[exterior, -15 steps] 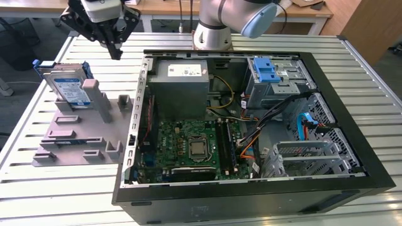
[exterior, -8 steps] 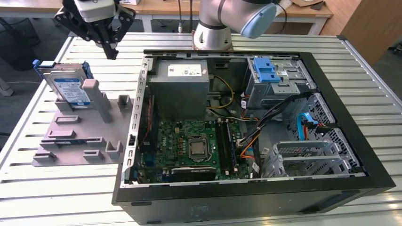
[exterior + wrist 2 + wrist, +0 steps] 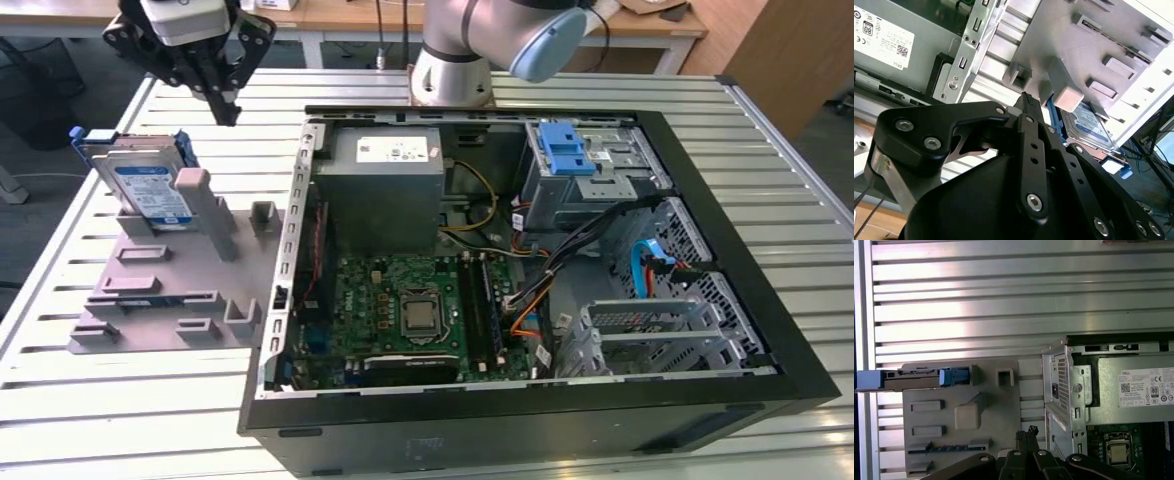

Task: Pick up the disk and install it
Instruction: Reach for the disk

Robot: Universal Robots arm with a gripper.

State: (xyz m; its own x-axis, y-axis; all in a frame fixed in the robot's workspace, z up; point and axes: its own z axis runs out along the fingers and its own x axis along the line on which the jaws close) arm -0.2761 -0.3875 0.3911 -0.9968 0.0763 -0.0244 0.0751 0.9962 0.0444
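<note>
The disk [image 3: 144, 186] stands on edge in a grey holder plate [image 3: 174, 300] at the exterior view's left, beside the open computer case. It is silver with a white-and-blue label and a blue frame. My gripper [image 3: 227, 112] hangs above and just behind the holder, a short way to the disk's right in that view, not touching it. Its fingertips are pressed together with nothing between them. In the second wrist view the disk [image 3: 1095, 126] lies beyond the fingertips [image 3: 1027, 98]. The first wrist view shows the disk [image 3: 914, 379] edge-on, apart from the gripper [image 3: 1027, 432].
The open computer case [image 3: 296, 230] fills the middle and right of the slatted metal table [image 3: 134, 420]. Inside it are a grey power-supply box [image 3: 387, 175], the green motherboard [image 3: 414, 310], a drive cage with a blue latch [image 3: 566, 150] and loose cables. The arm's base [image 3: 451, 70] stands behind the case.
</note>
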